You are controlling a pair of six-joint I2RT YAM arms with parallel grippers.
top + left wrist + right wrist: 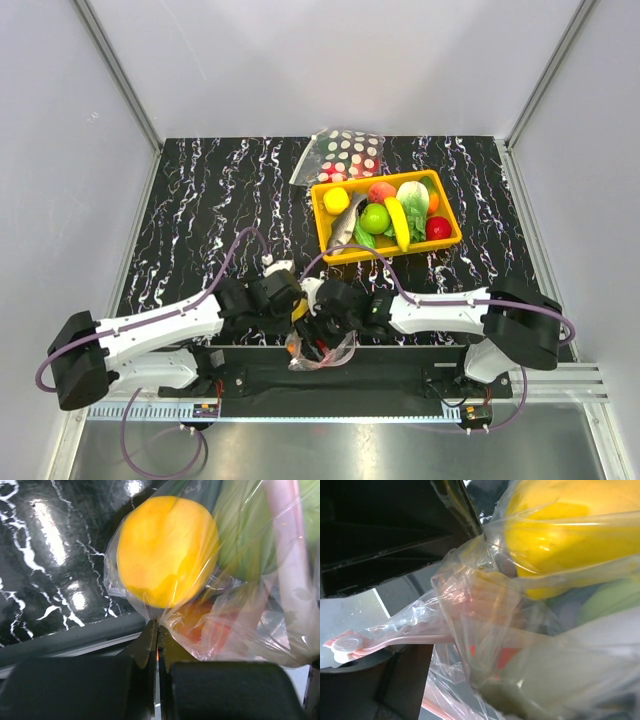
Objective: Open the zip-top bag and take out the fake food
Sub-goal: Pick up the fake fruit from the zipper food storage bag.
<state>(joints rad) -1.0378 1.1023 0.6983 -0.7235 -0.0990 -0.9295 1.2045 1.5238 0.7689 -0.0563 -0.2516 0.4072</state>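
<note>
While inside zip-top bag (240, 635), fake food (165, 550).

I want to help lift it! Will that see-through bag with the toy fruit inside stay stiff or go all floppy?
Probably floppy: the zip-top bag is thin, wrinkled plastic, bunching where the left gripper pinches it. It may sag too, since the round yellow fruit inside could roll and shift.

Zip-top bag (470, 597): clear, crinkled; pink zip strip (405, 639) seen at lower left; yellow fake food (565, 540) enclosed at upper right
</note>
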